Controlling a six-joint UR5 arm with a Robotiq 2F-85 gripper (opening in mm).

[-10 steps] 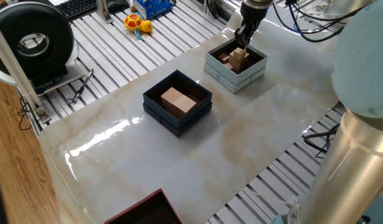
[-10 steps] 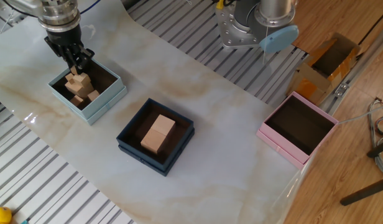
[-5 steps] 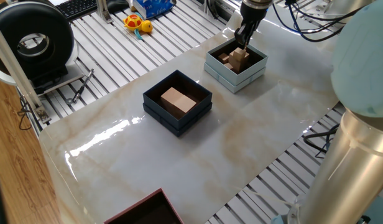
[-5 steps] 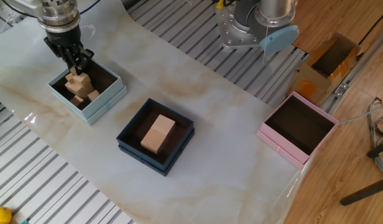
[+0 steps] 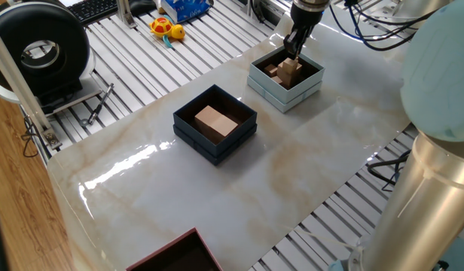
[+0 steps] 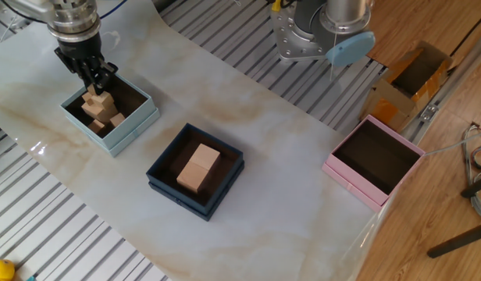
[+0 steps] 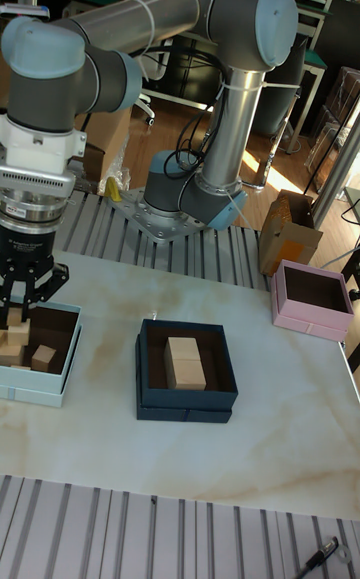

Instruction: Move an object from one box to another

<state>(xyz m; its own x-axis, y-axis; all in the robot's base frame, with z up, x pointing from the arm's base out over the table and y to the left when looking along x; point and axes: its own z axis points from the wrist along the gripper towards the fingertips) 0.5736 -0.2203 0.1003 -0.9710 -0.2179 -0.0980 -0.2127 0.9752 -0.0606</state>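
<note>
The pale blue-white box (image 5: 294,95) (image 6: 125,131) (image 7: 40,391) holds several small light-brown wooden cubes, some stacked. My gripper (image 5: 293,56) (image 6: 95,84) (image 7: 20,324) reaches down into this box. Its fingers stand on both sides of the top cube (image 5: 291,69) (image 6: 94,99) (image 7: 12,339) and look shut on it. The cube seems to rest on the stack. At the middle of the table, the dark navy-black box (image 5: 217,150) (image 6: 186,199) (image 7: 185,404) contains only two tan blocks side by side.
A pink box (image 6: 358,183) (image 7: 310,319) sits at the table's far end, with a cardboard box (image 6: 404,78) beyond it. The robot base (image 6: 318,31) stands beside the table. A dark red box corner (image 5: 172,256) shows at the near edge. A black spool (image 5: 40,49) lies off the table.
</note>
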